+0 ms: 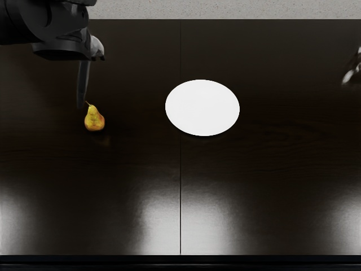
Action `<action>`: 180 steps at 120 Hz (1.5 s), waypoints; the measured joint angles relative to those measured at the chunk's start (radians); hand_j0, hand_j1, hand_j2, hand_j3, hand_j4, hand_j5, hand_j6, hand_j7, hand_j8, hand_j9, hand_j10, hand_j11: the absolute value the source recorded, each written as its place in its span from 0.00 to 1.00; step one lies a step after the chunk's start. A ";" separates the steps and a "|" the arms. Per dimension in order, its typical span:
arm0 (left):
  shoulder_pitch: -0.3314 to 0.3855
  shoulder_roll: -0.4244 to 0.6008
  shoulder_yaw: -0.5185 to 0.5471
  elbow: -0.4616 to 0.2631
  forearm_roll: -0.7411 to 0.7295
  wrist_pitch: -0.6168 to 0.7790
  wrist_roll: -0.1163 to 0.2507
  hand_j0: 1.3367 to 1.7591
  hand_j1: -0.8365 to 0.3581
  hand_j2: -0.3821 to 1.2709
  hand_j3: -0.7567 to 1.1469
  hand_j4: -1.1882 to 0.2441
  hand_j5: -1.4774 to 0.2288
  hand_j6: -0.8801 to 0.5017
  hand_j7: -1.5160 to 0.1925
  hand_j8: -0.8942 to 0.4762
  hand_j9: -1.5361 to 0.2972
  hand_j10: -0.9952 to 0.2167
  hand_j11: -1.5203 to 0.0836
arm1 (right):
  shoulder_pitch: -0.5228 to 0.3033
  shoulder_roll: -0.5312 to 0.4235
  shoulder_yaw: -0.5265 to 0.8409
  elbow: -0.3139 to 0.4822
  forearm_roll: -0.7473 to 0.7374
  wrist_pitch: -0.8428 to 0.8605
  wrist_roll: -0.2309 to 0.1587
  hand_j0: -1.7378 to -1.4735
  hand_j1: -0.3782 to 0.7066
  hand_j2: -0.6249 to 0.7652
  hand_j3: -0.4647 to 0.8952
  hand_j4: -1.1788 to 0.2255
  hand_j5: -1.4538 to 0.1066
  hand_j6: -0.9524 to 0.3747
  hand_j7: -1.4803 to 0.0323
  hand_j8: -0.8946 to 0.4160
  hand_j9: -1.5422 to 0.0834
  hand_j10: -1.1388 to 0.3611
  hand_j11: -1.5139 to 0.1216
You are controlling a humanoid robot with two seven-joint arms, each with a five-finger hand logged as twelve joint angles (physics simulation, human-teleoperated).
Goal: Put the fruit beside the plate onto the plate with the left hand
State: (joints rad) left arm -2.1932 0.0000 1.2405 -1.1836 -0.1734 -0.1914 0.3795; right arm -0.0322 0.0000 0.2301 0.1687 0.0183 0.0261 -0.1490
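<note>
Head view: the pear (94, 119) sits on the desk (271, 186). The plate (202, 107) is well apart at its 3 o'clock, bare desk between. The left hand (73, 45) hangs at the pear's 11 o'clock, fingers loose, holding nothing.

A single head view looks down at a slant on the dark table (271, 186) from above its near edge, facing the far edge, beyond which a pale band (225, 8) runs along the top of the frame. It sits far enough back to take in the tabletop from near edge to far edge, with the white plate (202, 107) just above the frame's middle
</note>
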 joint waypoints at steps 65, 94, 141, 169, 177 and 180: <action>0.400 0.000 -0.198 0.255 0.274 0.106 0.094 0.76 0.97 0.23 0.40 0.81 0.85 0.62 0.87 0.63 0.82 0.80 0.93 | 0.000 0.000 0.000 0.000 0.000 0.000 0.000 0.30 0.03 0.45 0.34 0.84 0.93 0.72 0.98 0.68 0.95 0.76 0.93; 0.445 0.000 -0.255 0.290 0.351 0.106 0.119 0.76 0.97 0.23 0.40 0.81 0.85 0.62 0.87 0.63 0.82 0.80 0.93 | 0.000 0.000 0.000 0.000 0.000 0.000 0.000 0.30 0.03 0.45 0.34 0.84 0.93 0.72 0.98 0.68 0.95 0.76 0.93; 0.481 0.000 -0.257 0.294 0.361 0.106 0.122 0.76 0.97 0.23 0.40 0.81 0.85 0.62 0.87 0.63 0.82 0.80 0.93 | 0.000 0.000 0.000 0.000 0.000 0.000 0.000 0.30 0.03 0.45 0.34 0.84 0.93 0.72 0.98 0.68 0.95 0.76 0.93; 0.485 0.000 -0.247 0.312 0.362 0.124 0.122 0.76 0.97 0.23 0.40 0.81 0.85 0.62 0.87 0.63 0.82 0.80 0.93 | 0.000 0.000 0.000 0.000 0.000 0.000 0.000 0.30 0.03 0.45 0.34 0.84 0.93 0.72 0.98 0.68 0.95 0.76 0.93; 0.490 0.000 -0.245 0.316 0.362 0.127 0.122 0.76 0.97 0.23 0.40 0.81 0.85 0.62 0.87 0.63 0.82 0.80 0.93 | 0.000 0.000 0.000 0.000 0.000 0.000 0.000 0.30 0.03 0.45 0.34 0.84 0.93 0.72 0.98 0.68 0.95 0.76 0.93; 0.492 0.000 -0.243 0.316 0.362 0.127 0.122 0.76 0.97 0.23 0.40 0.81 0.85 0.62 0.87 0.63 0.82 0.80 0.93 | 0.000 0.000 0.000 0.000 0.000 0.000 0.000 0.30 0.03 0.45 0.34 0.84 0.93 0.72 0.98 0.68 0.95 0.76 0.93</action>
State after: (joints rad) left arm -1.7017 0.0000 0.9974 -0.8671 0.1885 -0.0641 0.5016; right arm -0.0322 0.0000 0.2301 0.1687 0.0180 0.0261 -0.1489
